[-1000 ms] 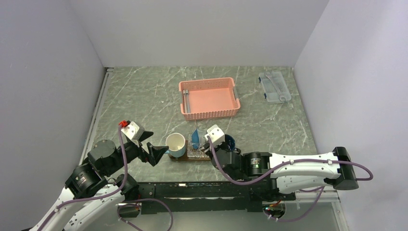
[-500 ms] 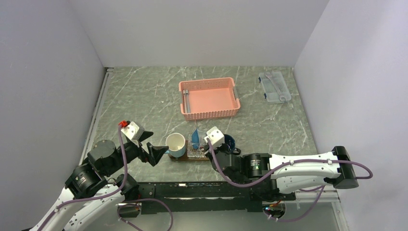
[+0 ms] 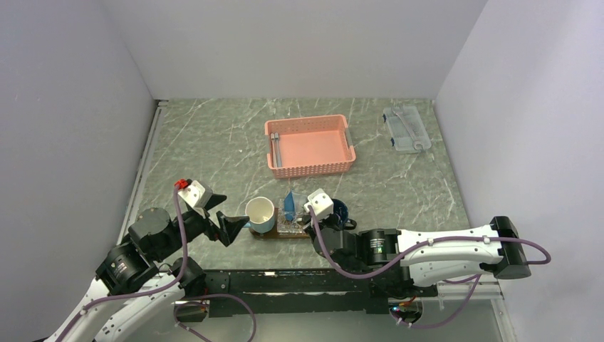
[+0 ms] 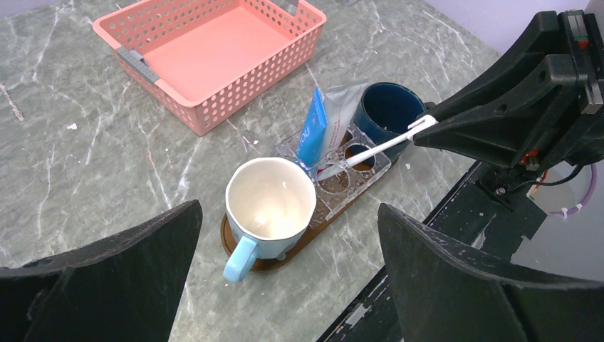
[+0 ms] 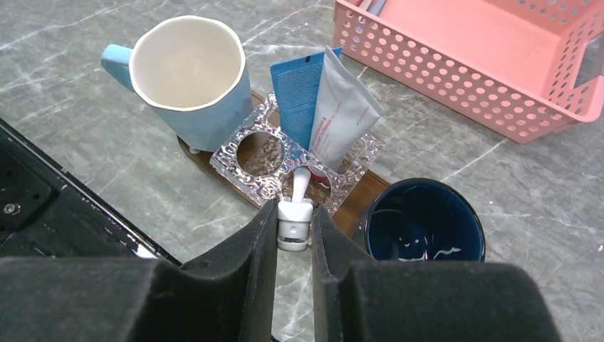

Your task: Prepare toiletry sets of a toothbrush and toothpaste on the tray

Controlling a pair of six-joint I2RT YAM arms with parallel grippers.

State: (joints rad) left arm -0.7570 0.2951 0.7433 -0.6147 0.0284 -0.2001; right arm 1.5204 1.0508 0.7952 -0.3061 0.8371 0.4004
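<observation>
The dark wooden tray (image 5: pixel 365 189) lies near the table's front edge. It carries a light blue mug (image 5: pixel 189 71), a clear holder (image 5: pixel 256 153) with round holes and a navy mug (image 5: pixel 424 221). A blue toothpaste (image 5: pixel 295 96) and a grey-white tube (image 5: pixel 342 107) stand in the holder. My right gripper (image 5: pixel 295 214) is shut on the white toothbrush (image 4: pixel 370 149), whose shaft slants down into a holder hole. My left gripper (image 4: pixel 288 208) hangs open just left of the light blue mug (image 4: pixel 271 206), holding nothing.
A pink slotted basket (image 3: pixel 310 146) sits behind the tray with slim items along its left wall. A clear plastic box (image 3: pixel 406 128) lies at the back right. The black front rail (image 3: pixel 299 281) runs just in front of the tray's near side.
My right gripper has eased slightly toward the near edge with the toothbrush still in it. The left arm has stayed still.
</observation>
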